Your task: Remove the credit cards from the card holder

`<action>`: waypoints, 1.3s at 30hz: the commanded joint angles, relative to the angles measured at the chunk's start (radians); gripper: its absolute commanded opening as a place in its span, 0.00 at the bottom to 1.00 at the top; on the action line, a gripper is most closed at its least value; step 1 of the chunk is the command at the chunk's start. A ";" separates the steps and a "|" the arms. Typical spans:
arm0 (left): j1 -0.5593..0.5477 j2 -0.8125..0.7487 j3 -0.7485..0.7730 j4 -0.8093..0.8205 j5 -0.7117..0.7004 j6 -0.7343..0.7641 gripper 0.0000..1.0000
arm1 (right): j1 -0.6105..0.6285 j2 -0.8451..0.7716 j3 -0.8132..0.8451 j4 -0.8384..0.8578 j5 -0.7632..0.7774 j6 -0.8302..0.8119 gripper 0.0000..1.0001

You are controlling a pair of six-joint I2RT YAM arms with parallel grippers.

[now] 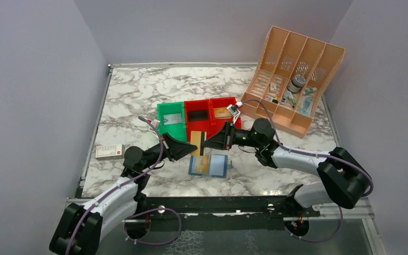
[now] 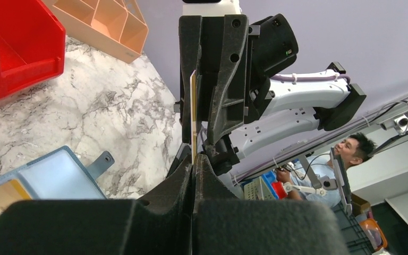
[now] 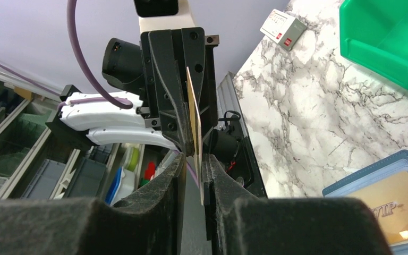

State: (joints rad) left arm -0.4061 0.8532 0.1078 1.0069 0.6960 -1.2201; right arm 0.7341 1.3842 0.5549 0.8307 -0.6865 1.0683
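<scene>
Left gripper (image 1: 193, 144) is clamped shut on one end of a thin tan-gold plastic card (image 1: 196, 137), holding it clear of the table. The right gripper (image 1: 208, 141) meets it head-on from the opposite side. Its fingers stand slightly apart around the card's other end, with a narrow gap showing beside the card in the right wrist view. Just nearer than the held card, close to the middle of the table's near edge, the small flat blue two-panel card holder (image 1: 220, 172) lies open. A second tan-gold card (image 1: 202, 163) sits in its left panel. Beyond the grippers, toward the table's middle, three plastic bins stand in a row. The green bin (image 1: 162, 114) is on the left, with a pale grey card (image 1: 173, 119) inside, and two red bins (image 1: 191, 125) follow on the right. A white-and-red flat box (image 1: 109, 151) lies near the left edge of the marble-patterned table (image 1: 138, 90). A peach slotted organiser rack (image 1: 292, 64) stands at the far right corner.
</scene>
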 commanded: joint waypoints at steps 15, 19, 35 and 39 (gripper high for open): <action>-0.024 -0.014 0.026 0.003 0.029 0.026 0.00 | 0.004 0.057 0.052 0.100 -0.061 0.005 0.12; -0.035 -0.011 0.034 0.003 0.023 0.031 0.00 | 0.004 0.057 0.053 0.111 -0.071 0.010 0.10; -0.036 -0.013 0.041 -0.081 0.001 0.079 0.53 | 0.003 -0.066 0.042 -0.113 0.059 -0.120 0.01; -0.037 -0.027 0.055 -0.201 -0.026 0.136 0.79 | 0.004 -0.103 0.052 -0.218 0.114 -0.172 0.01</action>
State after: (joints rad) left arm -0.4408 0.8440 0.1238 0.9199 0.6960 -1.1557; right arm 0.7341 1.3216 0.5827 0.7315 -0.6537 0.9710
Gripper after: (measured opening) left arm 0.667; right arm 0.015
